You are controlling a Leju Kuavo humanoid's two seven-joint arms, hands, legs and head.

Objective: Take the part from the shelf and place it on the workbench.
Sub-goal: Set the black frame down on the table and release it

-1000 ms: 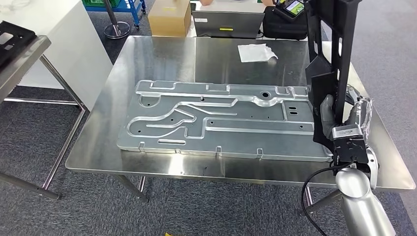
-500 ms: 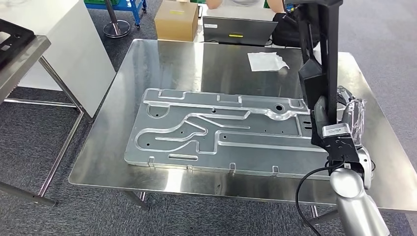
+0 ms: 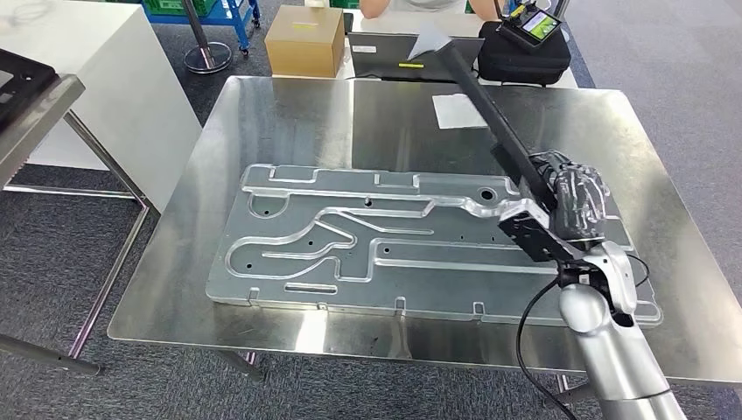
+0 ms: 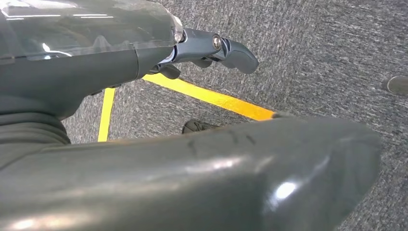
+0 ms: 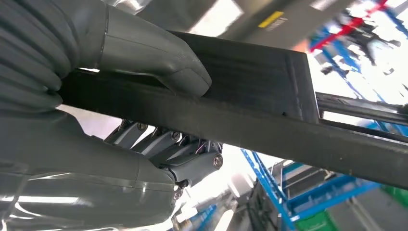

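Note:
A long black part (image 3: pixel 477 92) is gripped by my right hand (image 3: pixel 573 206) above the right side of the steel workbench (image 3: pixel 289 114). The part slants from the hand up toward the bench's far edge, with its pale end near the laptop. In the right wrist view the thumb (image 5: pixel 144 53) presses on the black part (image 5: pixel 269 120) and the fingers wrap under it. A large stamped metal panel (image 3: pixel 350 236) lies flat on the bench, under and beside the hand. My left hand (image 4: pixel 207 48) hangs over grey carpet, holding nothing.
A white sheet (image 3: pixel 459 109) lies on the bench's far side. Beyond it are a cardboard box (image 3: pixel 304 39), a laptop (image 3: pixel 394 44) and a black bag (image 3: pixel 525 44). A white cabinet (image 3: pixel 79 70) and a metal shelf (image 3: pixel 26 96) stand at the left.
The black part has swung from upright to a slant leaning away over the bench, and my right hand has turned with it. The camera has shifted a little.

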